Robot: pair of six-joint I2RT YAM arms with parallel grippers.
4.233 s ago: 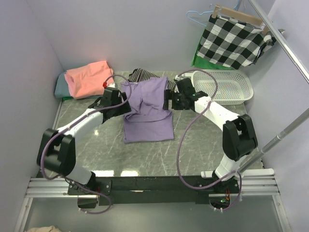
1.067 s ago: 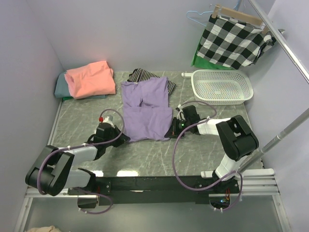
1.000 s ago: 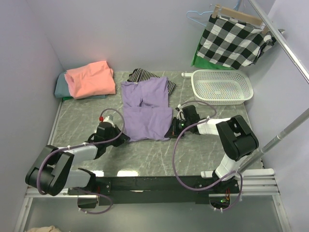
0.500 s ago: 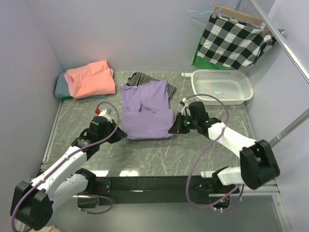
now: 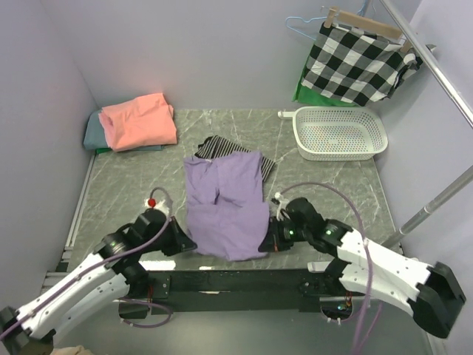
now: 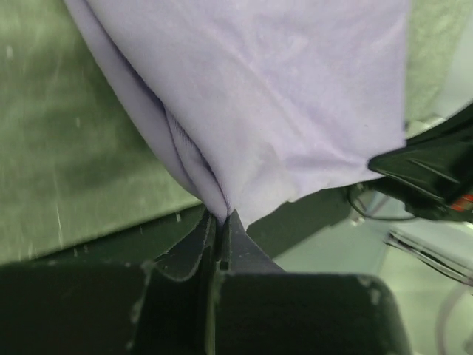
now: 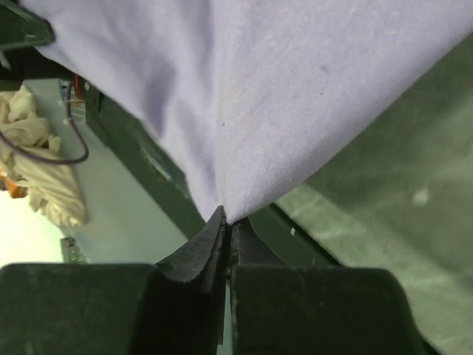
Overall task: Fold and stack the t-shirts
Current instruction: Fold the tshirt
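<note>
**Two grippers pinch the near corners of the purple t-shirt.**

At the far left of the table (image 5: 126,185), the pink t-shirt (image 5: 138,120) lies folded on top of the grey-teal t-shirt (image 5: 92,134). Closer to the front, the left gripper (image 5: 189,245) is squeezed tight on the near left corner of the purple t-shirt (image 5: 225,203). The cloth is pinched between its black fingers (image 6: 199,240). The purple t-shirt lies in the middle of the table. Its near end is by the table's front edge. Its far end rests on a black-and-white striped cloth (image 5: 219,146). The right gripper (image 5: 268,240) is squeezed tight on the near right corner of the same shirt. At the far right sits a white basket (image 5: 340,133). A checked cloth (image 5: 358,63) hangs above it on a wooden hanger (image 5: 366,24).
</note>
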